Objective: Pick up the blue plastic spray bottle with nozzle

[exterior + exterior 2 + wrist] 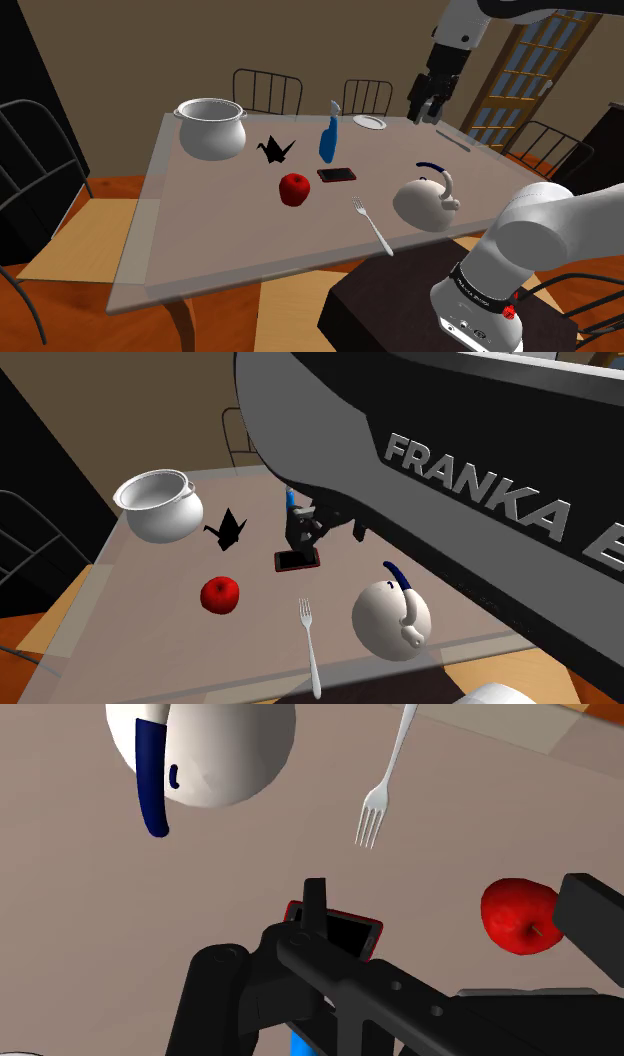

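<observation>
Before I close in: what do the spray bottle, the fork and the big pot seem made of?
Spray bottle: smooth blue body, pale nozzle, likely plastic. Fork: pale silvery sheen, probably metal. Pot: plain light grey with soft highlights; metal or enamel, can't tell.

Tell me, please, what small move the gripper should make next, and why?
Probably shift the gripper toward the shoulder view's left and lower it toward the blue spray bottle. It hangs open, above the table and off to the bottle's side, touching nothing, while the bottle stands upright, ungrasped, just behind the phone.
</observation>
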